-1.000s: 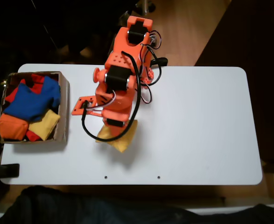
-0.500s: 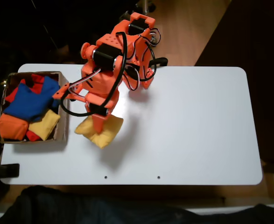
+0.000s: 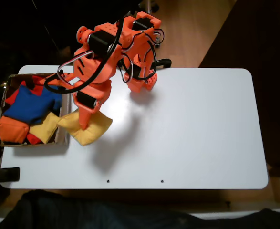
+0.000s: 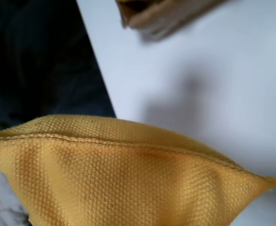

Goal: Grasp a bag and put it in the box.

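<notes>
Gripper (image 3: 85, 125) clamped on the yellow bag (image 3: 89, 130), up off the white table (image 3: 202, 129) with a shadow beneath, just beside the right wall of the box (image 3: 65, 102) in the fixed view. Blue bag (image 3: 30, 105), orange bag (image 3: 12, 130) and another yellow one (image 3: 44, 127) lying inside. Yellow cloth (image 4: 128, 183) big across the wrist view, box corner (image 4: 161, 16) blurred at the top.

Seen from above in the fixed view. White rectangular surface (image 3: 202, 129) with rounded corners across the middle of the frame; two small dark holes near its lower edge. Glare patch left of centre, soft shadows beside it. Wooden floor (image 3: 192, 33) in warm brown at upper centre. Dark, unlit areas at upper left, along the right edge and across the bottom. Small black item (image 3: 6, 174) at the surface's lower-left corner, not identifiable.
</notes>
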